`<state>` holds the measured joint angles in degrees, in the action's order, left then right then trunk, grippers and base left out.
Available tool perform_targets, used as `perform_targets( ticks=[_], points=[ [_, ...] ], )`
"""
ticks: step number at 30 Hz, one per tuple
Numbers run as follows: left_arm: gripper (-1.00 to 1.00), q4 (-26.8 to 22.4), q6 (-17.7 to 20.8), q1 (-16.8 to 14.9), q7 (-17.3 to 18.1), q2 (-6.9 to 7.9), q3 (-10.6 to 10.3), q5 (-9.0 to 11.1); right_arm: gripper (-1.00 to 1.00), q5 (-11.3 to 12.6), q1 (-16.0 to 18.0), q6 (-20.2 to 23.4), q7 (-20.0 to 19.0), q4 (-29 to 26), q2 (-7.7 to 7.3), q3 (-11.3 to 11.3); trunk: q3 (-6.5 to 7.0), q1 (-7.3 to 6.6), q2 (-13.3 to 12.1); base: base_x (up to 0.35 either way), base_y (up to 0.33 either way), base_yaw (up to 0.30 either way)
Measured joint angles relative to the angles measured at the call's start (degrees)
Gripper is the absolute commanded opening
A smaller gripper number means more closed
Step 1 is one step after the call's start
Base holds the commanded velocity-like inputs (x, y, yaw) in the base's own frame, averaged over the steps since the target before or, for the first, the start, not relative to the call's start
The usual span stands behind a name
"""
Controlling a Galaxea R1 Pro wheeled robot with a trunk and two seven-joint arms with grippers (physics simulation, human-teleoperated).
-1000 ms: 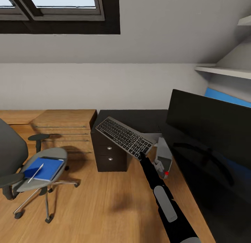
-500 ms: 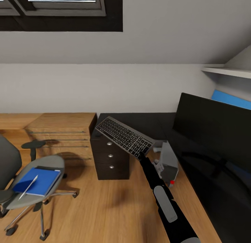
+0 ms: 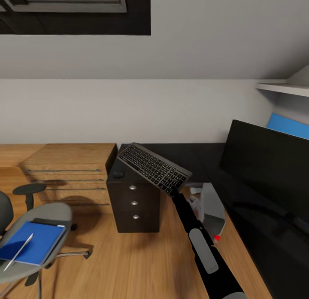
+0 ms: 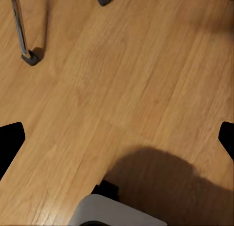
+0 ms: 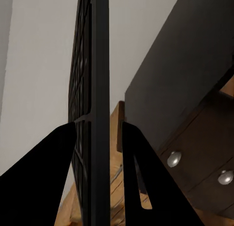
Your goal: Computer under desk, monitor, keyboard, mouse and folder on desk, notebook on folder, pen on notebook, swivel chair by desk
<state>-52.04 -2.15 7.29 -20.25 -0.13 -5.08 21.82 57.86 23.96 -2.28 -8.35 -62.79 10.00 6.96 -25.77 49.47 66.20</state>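
Grey-framed, the keyboard (image 3: pixel 154 169) sits clamped by its near edge in our right tool (image 3: pixel 174 193), tilted in the air above the black worktop (image 3: pixel 189 155), beside the monitor (image 3: pixel 270 166).

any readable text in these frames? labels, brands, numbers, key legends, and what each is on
None can be read.
keyboard, held in the right gripper: pale key legends show in the head view, too small and blurred to read.
computer: a red mark, no lettering that can be made out.
folder, monitor and desk drawers: no text visible.
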Motion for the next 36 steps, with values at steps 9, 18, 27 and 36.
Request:
perform_targets(
  ticks=[9, 18, 27, 36],
  points=[
    [1.0, 0.0, 0.0, 0.0, 0.0, -0.01, 0.0, 0.0, -1.0, 1.0, 0.0, 0.0, -0.6, 0.3, 0.0, -0.3, 0.0, 0.0, 0.0, 0.321, 0.0, 0.0],
    [1.0, 0.0, 0.0, 0.0, 0.0, -0.08, 0.0, 0.0, -1.0, 2.5, 0.0, -0.1, 0.6, 0.7, 0.0, -3.4, 0.0, 0.0, 0.0, 0.321, 0.0, 0.0],
    [1.0, 0.0, 0.1, 0.0, 0.0, -0.09, 0.0, 0.0, -1.0, 3.9, 0.0, -2.9, 2.5, 2.6, -0.05, -8.4, 0.0, 0.02, 0.0, 0.228, 0.0, 0.0],
    [1.0, 0.0, 0.1, 0.0, 0.0, -0.09, 0.0, 0.0, -1.0, 14.4, 0.0, -3.6, 2.9, 6.0, -0.05, -11.7, 0.0, 0.03, 0.0, 0.024, 0.0, 0.0]
  ],
)
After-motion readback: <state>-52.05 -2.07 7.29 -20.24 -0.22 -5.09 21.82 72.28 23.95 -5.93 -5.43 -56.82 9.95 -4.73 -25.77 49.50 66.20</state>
